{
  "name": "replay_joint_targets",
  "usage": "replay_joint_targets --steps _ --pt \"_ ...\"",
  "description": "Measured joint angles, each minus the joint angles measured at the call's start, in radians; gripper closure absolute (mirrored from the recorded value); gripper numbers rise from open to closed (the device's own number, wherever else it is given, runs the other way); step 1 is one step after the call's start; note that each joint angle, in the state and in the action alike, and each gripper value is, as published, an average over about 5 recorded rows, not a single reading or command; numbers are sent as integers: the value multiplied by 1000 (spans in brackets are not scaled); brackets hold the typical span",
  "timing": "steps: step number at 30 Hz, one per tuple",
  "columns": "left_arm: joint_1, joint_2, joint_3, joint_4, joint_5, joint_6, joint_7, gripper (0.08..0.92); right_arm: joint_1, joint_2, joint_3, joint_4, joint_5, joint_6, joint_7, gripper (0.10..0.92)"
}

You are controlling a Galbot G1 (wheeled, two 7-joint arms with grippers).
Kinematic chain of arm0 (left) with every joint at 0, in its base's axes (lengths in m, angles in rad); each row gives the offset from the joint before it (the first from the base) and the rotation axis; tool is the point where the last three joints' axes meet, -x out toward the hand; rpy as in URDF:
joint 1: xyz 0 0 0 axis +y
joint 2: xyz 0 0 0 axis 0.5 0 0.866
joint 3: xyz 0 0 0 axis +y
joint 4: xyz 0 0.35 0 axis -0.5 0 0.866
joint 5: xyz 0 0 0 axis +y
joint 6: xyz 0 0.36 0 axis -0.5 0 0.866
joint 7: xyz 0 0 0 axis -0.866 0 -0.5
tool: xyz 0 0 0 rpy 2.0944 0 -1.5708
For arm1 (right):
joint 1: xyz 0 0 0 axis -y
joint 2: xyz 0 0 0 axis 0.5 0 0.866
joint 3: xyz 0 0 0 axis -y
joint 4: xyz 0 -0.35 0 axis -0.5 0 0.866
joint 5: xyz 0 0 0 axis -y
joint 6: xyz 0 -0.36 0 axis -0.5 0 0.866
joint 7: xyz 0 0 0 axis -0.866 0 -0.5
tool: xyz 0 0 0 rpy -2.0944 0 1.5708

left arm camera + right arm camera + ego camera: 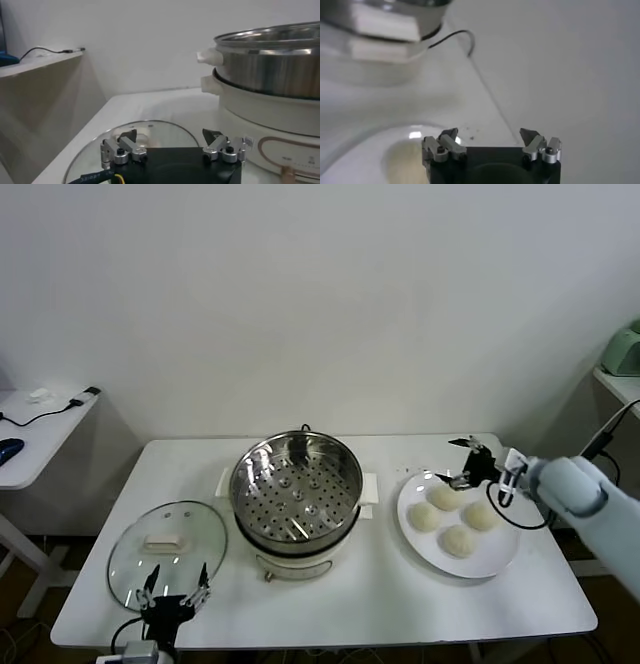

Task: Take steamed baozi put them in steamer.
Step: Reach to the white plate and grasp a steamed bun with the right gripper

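Note:
The steel steamer [296,484] with its perforated tray stands mid-table on a cream-white base and holds no buns. Four cream-white baozi lie on a white plate [500,559] at the right: one at the back left [446,497], one at the left [424,518], one at the right [481,515], one at the front [459,541]. My right gripper [463,462] is open, just above the plate's far edge, over the back-left bun. In the right wrist view [489,135] the plate rim [370,142] and steamer [385,25] show. My left gripper [174,587] is open at the front left.
A round glass lid [168,552] lies flat at the front left, under my left gripper; it also shows in the left wrist view [150,135], with the steamer [270,70] beside it. A side table [40,424] stands at the far left.

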Motion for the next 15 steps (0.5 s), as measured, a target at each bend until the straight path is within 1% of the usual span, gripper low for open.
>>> replay_joint_targets --steps 3,7,11,15 --pt "-2 0 1 2 1 -1 1 177 166 17 -194 -75 5 24 -84 203" --pt "-3 1 2 5 3 -3 3 177 316 64 -404 -170 23 36 -156 203" --pt "-3 1 0 7 3 -4 5 177 392 124 -531 -260 38 37 -197 203" --pt "-2 1 -1 10 3 -4 7 177 417 189 -593 -347 46 33 -220 203"
